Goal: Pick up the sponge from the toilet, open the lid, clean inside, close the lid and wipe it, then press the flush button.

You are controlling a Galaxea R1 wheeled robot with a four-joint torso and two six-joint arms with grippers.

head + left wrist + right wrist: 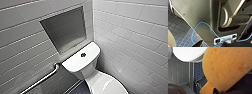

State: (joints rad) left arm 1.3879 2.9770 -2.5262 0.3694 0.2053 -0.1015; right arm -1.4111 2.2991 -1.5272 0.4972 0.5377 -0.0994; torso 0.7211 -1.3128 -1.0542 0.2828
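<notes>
The white toilet stands in the corner, its cistern top facing me. In the middle of that top sits the round dark flush button. The glossy white lid lies down over the bowl at the lower edge of the head view. In the right wrist view the orange-yellow sponge looms large and close, with my right gripper shut on it. A white rounded edge of the toilet shows beyond the sponge. My left gripper stands open with nothing in it, beside my own body panel.
A steel grab rail runs along the tiled wall left of the toilet. A grey wall niche sits above the cistern. White tiled walls close in on both sides. Dark blue floor tiles and a blue cable show in the left wrist view.
</notes>
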